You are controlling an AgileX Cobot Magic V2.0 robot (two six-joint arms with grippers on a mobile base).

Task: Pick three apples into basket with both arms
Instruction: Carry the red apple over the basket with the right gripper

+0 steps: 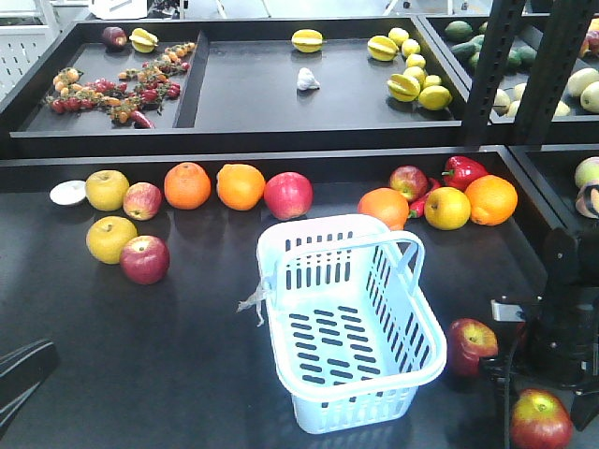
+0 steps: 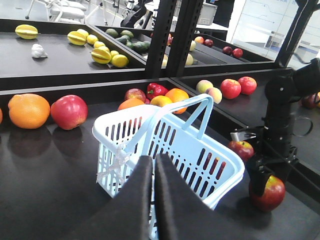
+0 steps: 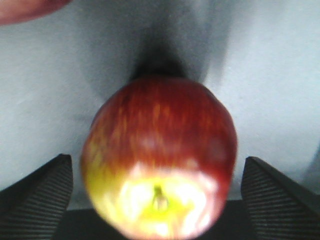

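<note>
Black tabletop, right gripper spread wide either side of the front red apple, so I'd drop lower, centre it and squeeze gently; left gripper is pinched shut, holding nothing.

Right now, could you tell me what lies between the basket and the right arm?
One red apple lies between basket and right arm, clearest in the front view.

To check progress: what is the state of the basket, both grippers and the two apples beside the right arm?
Basket: upright, empty, handle raised.
Left gripper: shut, holding nothing.
Right gripper: open, astride the front apple.
Front apple: on the table, not yet clamped.
Apple beside the basket: on the table, not held.
</note>
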